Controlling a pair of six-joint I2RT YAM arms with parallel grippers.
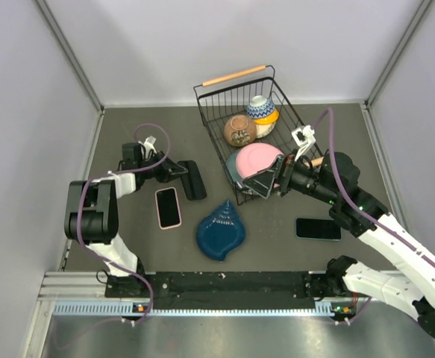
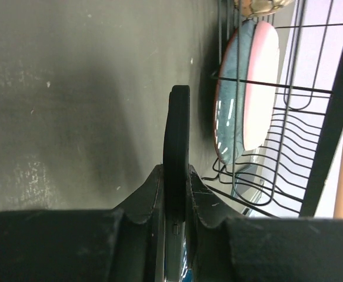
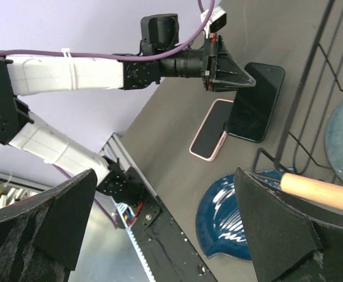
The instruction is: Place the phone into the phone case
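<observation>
My left gripper (image 1: 174, 170) (image 2: 176, 176) is shut on one end of a flat black phone case (image 1: 195, 180) (image 2: 177, 123), held on edge and tilted; I cannot tell whether it touches the table. The case also shows in the right wrist view (image 3: 255, 103). A dark phone (image 1: 318, 228) lies flat on the table at the right, below my right arm. My right gripper (image 1: 265, 183) (image 3: 159, 229) is open and empty, beside the front corner of the wire basket, far from the phone.
A phone in a pink case (image 1: 168, 207) (image 3: 209, 130) lies just in front of the black case. A blue shell-shaped dish (image 1: 221, 230) sits mid-table. The wire basket (image 1: 286, 97) holds bowls and a pink plate (image 1: 254, 158); its wooden handle (image 3: 318, 191) is by my right finger.
</observation>
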